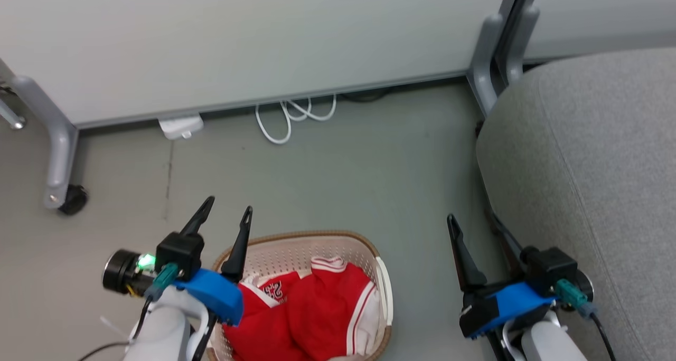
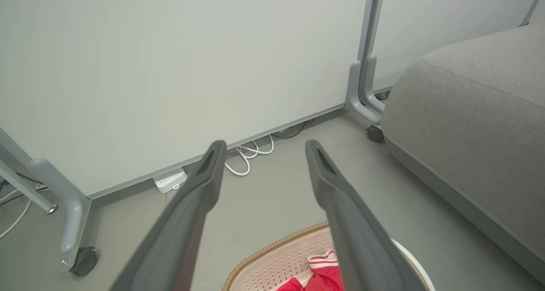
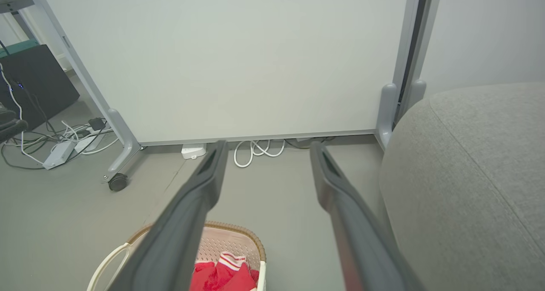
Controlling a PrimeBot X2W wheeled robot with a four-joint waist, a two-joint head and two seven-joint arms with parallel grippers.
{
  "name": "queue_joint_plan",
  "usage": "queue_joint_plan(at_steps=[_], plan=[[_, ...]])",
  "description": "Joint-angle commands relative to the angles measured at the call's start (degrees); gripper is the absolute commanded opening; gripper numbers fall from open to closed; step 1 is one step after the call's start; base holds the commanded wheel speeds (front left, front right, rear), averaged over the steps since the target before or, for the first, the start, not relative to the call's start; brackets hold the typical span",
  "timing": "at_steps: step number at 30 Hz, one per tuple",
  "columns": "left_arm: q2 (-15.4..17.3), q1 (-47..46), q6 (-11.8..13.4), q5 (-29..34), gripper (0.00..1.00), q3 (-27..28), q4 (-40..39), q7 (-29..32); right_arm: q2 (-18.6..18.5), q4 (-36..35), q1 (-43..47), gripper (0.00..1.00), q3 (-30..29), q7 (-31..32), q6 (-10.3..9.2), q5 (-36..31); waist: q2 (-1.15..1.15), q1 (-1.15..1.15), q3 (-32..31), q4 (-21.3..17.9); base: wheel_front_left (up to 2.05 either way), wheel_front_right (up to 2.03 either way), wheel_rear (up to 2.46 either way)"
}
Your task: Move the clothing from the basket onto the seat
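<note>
At the far left a grey partition leg [image 1: 58,155] stands on a black caster [image 1: 72,199] on the grey floor [image 1: 369,165]. A small white adapter [image 1: 181,126] lies against the foot of the pale partition panel [image 1: 264,39]. Next comes the left gripper [image 1: 229,205], its two dark fingers spread wide and empty, hanging above the left rim of the basket [image 1: 296,237]. In the left wrist view those fingers frame bare floor, with the basket's far edge just below them. The basket sits on the floor between the two arms, at the lower middle of the head view. The clothing [image 1: 311,308] lies heaped inside it: red fabric with white striped trim, one fold showing what looks like white-edged numerals, though creases hide part of them. Beyond the basket a loop of white cable [image 1: 296,113] lies along the base of the panel. Further right, the right gripper [image 1: 471,217] is likewise spread wide and empty, held above the floor between the basket and the seat [image 1: 597,165]. Its outer finger runs close along the seat's rounded edge, and whether it touches cannot be told. The seat, a big grey upholstered block, takes the right side, apart from the basket.
</note>
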Motion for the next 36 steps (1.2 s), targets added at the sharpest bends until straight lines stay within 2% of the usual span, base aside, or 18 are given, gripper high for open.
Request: queue_joint_plan(at_steps=[1,6,12,20,29,36], plan=[[1.0,-2.5,-0.2,0.5,1.00,-1.1,1.7,-0.2,-0.2,-0.6,-1.8,1.00,0.1,-0.1,-0.02,-0.3,0.00,0.00,4.2,-1.8,0.00,0.00,0.00],[3.4,-9.8,-0.5,1.2,1.00,-7.4,9.4,-0.2,-0.2,-1.8,-5.8,1.00,0.6,-0.1,-0.02,-0.6,0.00,0.00,10.6,-4.0,0.00,0.00,0.00],[6.9,-17.9,-0.4,0.1,1.00,-18.8,20.3,-0.2,-0.1,-3.5,-10.4,1.00,1.3,-0.1,-0.02,-0.7,0.00,0.00,18.5,-6.5,0.00,0.00,0.00],[8.4,-27.3,-0.4,-1.9,1.00,-33.5,31.8,1.8,-0.1,-5.8,-15.3,1.00,1.1,-0.1,-0.03,-1.0,0.00,0.00,28.4,-8.2,0.00,0.00,0.00],[9.9,-34.4,-0.4,-4.6,1.00,-46.6,39.1,7.3,-0.1,-8.3,-19.9,1.00,0.4,-0.1,-0.03,-1.7,0.00,0.00,37.6,-9.9,0.00,0.00,0.00],[11.2,-38.0,-0.4,-6.9,1.00,-52.9,40.6,11.1,-0.1,-10.1,-21.6,1.00,-0.9,-0.1,-0.03,-2.5,0.00,0.00,42.3,-10.3,0.00,0.00,0.00]])
